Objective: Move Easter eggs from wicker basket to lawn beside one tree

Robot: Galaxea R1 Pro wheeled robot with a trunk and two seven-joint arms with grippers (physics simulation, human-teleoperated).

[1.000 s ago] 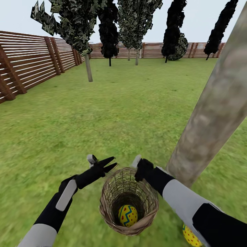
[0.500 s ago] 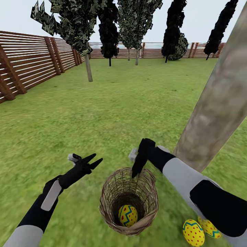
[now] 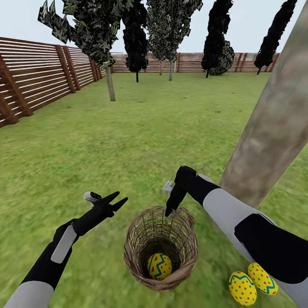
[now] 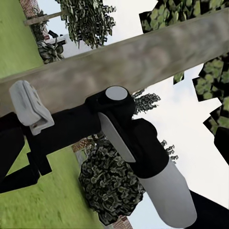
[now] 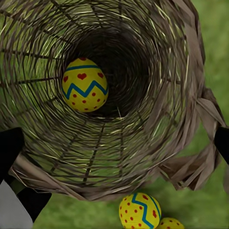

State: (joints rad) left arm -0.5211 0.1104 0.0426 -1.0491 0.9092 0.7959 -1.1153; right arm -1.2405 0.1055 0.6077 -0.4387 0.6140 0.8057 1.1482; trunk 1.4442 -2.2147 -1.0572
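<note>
The wicker basket (image 3: 160, 252) stands upright on the lawn (image 3: 141, 141), close to the foot of the thick tree (image 3: 273, 128). One Easter egg (image 3: 159, 266) lies at its bottom and shows down the basket's mouth as the same egg (image 5: 85, 84) in the right wrist view. Two more eggs (image 3: 242, 288) (image 3: 262, 278) lie on the grass to the basket's right, near the trunk. My right gripper (image 3: 170, 209) points down just above the basket's far rim, open and holding nothing, its fingers (image 5: 10, 150) wide apart. My left gripper (image 3: 116, 200) hovers open to the left of the basket.
A brown slatted fence (image 3: 38, 81) runs along the left and the far end of the garden. A thin-trunked tree (image 3: 110, 83) and dark narrow trees (image 3: 136, 38) stand far ahead. Open grass stretches in front of the basket and to its left.
My right gripper lifted off the basket rim and now hangs above it; its arm rose and uncovered the two eggs on the grass. My left gripper drew back to the left, away from the basket.
</note>
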